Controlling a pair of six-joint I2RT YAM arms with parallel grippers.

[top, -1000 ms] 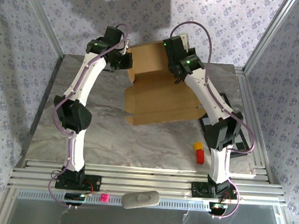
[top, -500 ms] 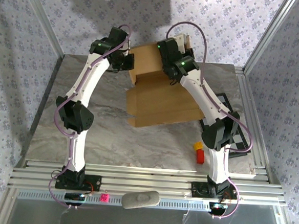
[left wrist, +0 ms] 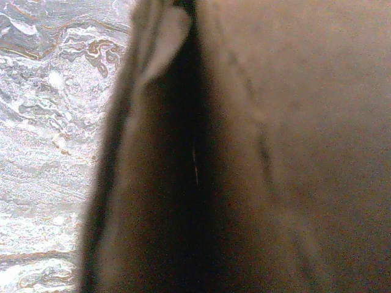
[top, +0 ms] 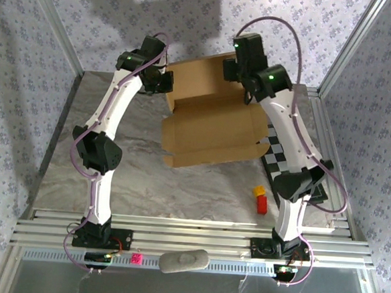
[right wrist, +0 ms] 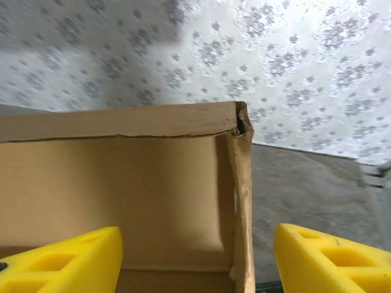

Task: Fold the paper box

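The paper box (top: pixel 210 131), plain brown cardboard, lies open at the back middle of the marble table, its rear panel standing up. My left gripper (top: pixel 161 82) sits at the box's left rear wall; the left wrist view has blurred cardboard (left wrist: pixel 293 152) pressed right up against the camera and hiding the fingers, so it reads as shut on that wall. My right gripper (top: pixel 233 70) hangs above the right rear corner, open. Its yellow fingers (right wrist: pixel 58 262) stand wide apart, with the upright right wall edge (right wrist: pixel 241 201) between them, untouched.
A black-and-white checkered board (top: pixel 282 159) lies right of the box under the right arm. A yellow block (top: pixel 259 190) and a red block (top: pixel 262 204) sit near the right front. Patterned walls close in the back and sides. Aluminium rails (top: pixel 189 236) run along the near edge.
My right gripper opened, let go of the box's rear right part and rose toward the back right. The box's right side settled, and more of the checkered board shows. The left arm stayed put.
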